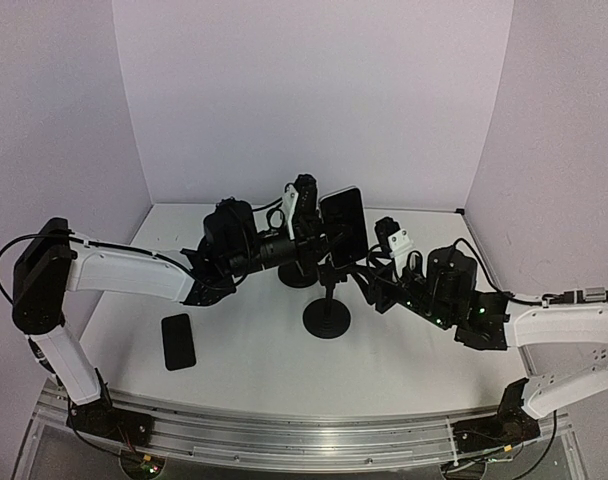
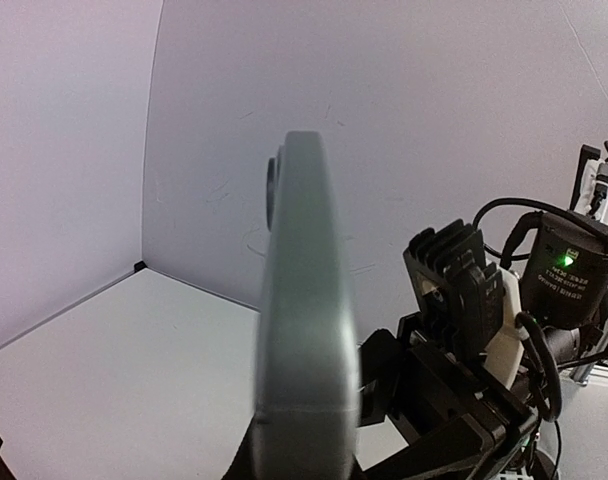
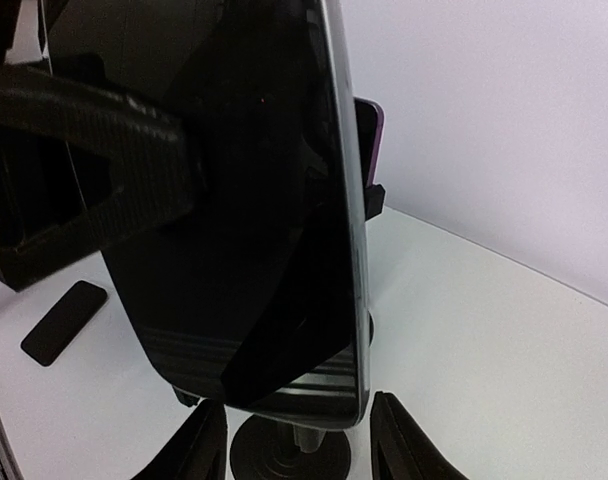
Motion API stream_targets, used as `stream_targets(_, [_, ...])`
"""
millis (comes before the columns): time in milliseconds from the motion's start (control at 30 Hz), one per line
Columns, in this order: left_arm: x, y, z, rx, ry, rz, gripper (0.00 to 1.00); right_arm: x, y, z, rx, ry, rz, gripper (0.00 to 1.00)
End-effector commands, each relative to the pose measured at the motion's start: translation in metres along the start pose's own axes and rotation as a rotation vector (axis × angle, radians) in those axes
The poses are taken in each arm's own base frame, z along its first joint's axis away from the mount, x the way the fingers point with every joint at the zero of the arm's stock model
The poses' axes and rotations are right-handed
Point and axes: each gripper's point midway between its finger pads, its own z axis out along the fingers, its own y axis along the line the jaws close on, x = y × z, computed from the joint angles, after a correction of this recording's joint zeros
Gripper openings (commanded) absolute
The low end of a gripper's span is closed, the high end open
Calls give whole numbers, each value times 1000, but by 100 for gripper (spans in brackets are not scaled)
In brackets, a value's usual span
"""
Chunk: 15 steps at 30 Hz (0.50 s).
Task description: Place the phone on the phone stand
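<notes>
Left claw (image 1: 319,238) clenched on upright phone (image 1: 342,226), just above phone stand (image 1: 327,318) (round black base), right claw (image 3: 299,440) half open nearby.

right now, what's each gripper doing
Left gripper: closed, holding the phone.
Right gripper: open, holding nothing.
</notes>
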Motion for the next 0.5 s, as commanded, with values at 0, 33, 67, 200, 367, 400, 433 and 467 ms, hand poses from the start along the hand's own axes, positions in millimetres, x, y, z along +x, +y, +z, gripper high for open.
stream_targets(0, [-60, -14, -12, 7, -151, 88, 0, 11, 3, -5, -27, 7, -36, 51])
stream_targets(33, [-57, -13, -12, 4, -142, 83, 0, 13, 1, -7, -23, 8, -33, 51])
stream_targets(67, [-55, -12, -13, 2, -135, 80, 0, 15, -1, -8, -12, 10, -33, 51])
stream_targets(200, [-49, -12, -13, 8, -116, 47, 0, 15, -7, -4, 30, 14, -31, 45])
stream_targets(367, [-43, -7, -12, -3, -106, 16, 0, 14, -4, 12, 36, 12, -41, 40])
stream_targets(400, [-42, -6, -12, -7, -106, 17, 0, 15, -4, 14, 38, 14, -41, 37])
stream_targets(433, [-42, -6, -12, -8, -109, 21, 0, 17, -4, 17, 45, 20, -40, 36])
stream_targets(467, [-43, -6, -11, -8, -114, 25, 0, 19, -5, 19, 54, 24, -38, 34])
